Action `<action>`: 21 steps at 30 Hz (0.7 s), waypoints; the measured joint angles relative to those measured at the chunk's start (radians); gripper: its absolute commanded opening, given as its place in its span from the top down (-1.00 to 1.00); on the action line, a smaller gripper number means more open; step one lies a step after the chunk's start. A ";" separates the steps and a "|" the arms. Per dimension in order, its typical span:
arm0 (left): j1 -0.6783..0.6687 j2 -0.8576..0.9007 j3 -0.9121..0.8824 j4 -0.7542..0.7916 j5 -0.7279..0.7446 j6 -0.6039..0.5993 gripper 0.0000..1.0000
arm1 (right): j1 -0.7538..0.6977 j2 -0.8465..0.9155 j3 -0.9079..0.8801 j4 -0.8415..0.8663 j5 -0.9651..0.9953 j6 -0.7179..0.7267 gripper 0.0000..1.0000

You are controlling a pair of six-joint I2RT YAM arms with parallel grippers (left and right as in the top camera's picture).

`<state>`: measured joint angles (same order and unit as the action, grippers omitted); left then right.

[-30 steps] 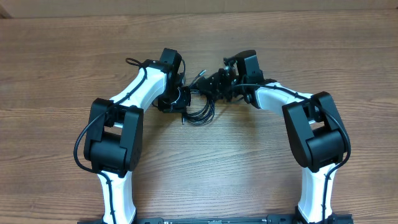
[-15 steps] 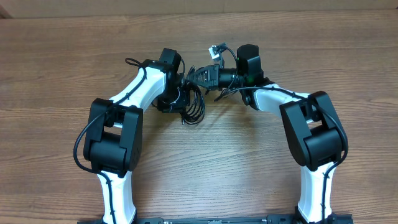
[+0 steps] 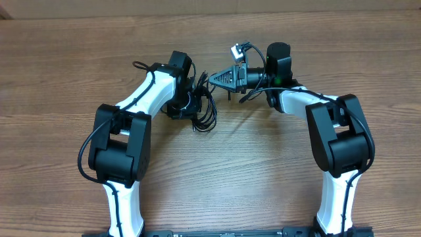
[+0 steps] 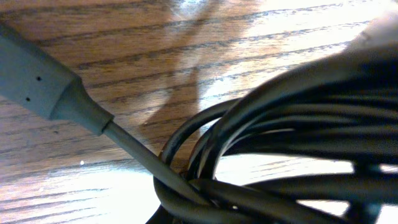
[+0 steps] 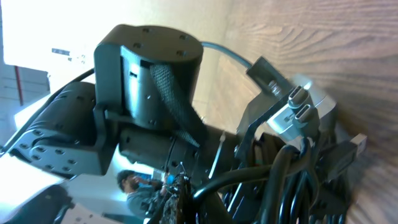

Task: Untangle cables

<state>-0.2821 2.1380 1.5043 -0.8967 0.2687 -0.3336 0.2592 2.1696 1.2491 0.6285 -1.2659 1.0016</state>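
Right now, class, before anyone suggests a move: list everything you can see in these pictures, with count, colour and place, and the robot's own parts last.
cables: several, black, looped in a bundle at mid-table by the left arm
plug ends: at least two, silver, by the cables, right wrist view
grey plug: one, grey, over the wood beside the loops, left wrist view
table: one, brown wood, under everything
left arm: one, white and black, left side
right arm: one, white and black, right side
left jaws: one pair, shut, at the bundle
right jaws: one pair, black, shut on cables near the plug ends
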 measured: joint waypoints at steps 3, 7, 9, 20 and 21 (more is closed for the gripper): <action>0.000 0.000 0.000 0.002 0.004 0.001 0.92 | -0.004 -0.003 0.005 -0.001 -0.038 0.012 0.92; -0.003 0.000 0.000 0.009 0.011 0.003 0.91 | -0.004 -0.003 0.039 -0.002 -0.074 0.021 0.92; -0.008 0.000 0.001 0.013 0.018 0.004 0.92 | -0.004 -0.003 0.063 -0.003 -0.093 0.032 0.92; -0.008 -0.023 0.023 0.026 0.046 0.004 0.92 | -0.005 -0.003 0.185 -0.012 -0.161 0.107 0.92; -0.008 -0.025 0.024 0.028 0.048 0.004 0.92 | -0.006 -0.003 0.196 -0.012 -0.166 0.117 0.92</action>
<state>-0.2905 2.1132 1.5284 -0.8688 0.3164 -0.3298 0.2527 2.1666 1.4452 0.6163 -1.4319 1.1183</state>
